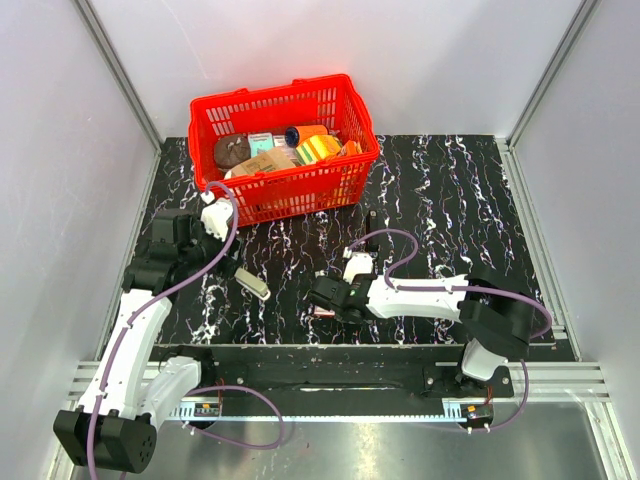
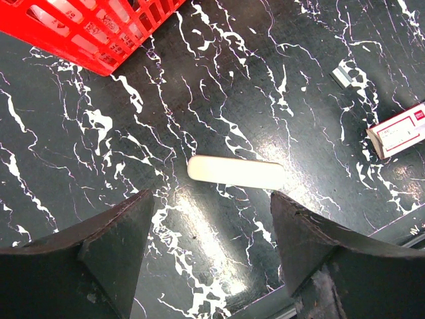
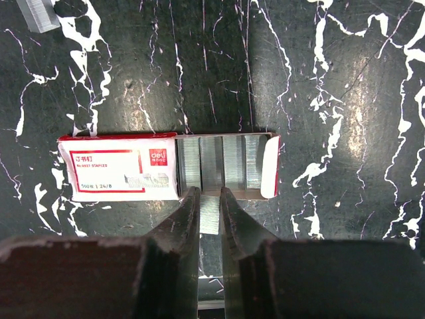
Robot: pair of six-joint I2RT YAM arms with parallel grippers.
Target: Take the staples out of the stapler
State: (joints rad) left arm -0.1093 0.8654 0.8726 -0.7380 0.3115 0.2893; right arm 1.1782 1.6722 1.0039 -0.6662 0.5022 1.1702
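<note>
The stapler [image 2: 236,171] is a cream oblong lying flat on the black marbled table; in the top view the stapler [image 1: 253,284] lies left of centre. My left gripper [image 2: 211,199] hovers just short of it, open, with nothing between the fingers. My right gripper [image 3: 210,193] is shut on a strip of staples [image 3: 210,216] at the edge of an open red-and-white staple box [image 3: 119,166]. The strip's far end meets the box's tray, where more staples [image 3: 222,163] lie in rows. From above, the right gripper [image 1: 320,294] is near the table's front centre.
A red basket [image 1: 285,150] full of goods stands at the back left. A loose strip of staples [image 3: 40,13] lies on the table beyond the box, and the left wrist view shows this loose strip [image 2: 345,74] too. The staple box [image 2: 398,131] lies right of the stapler.
</note>
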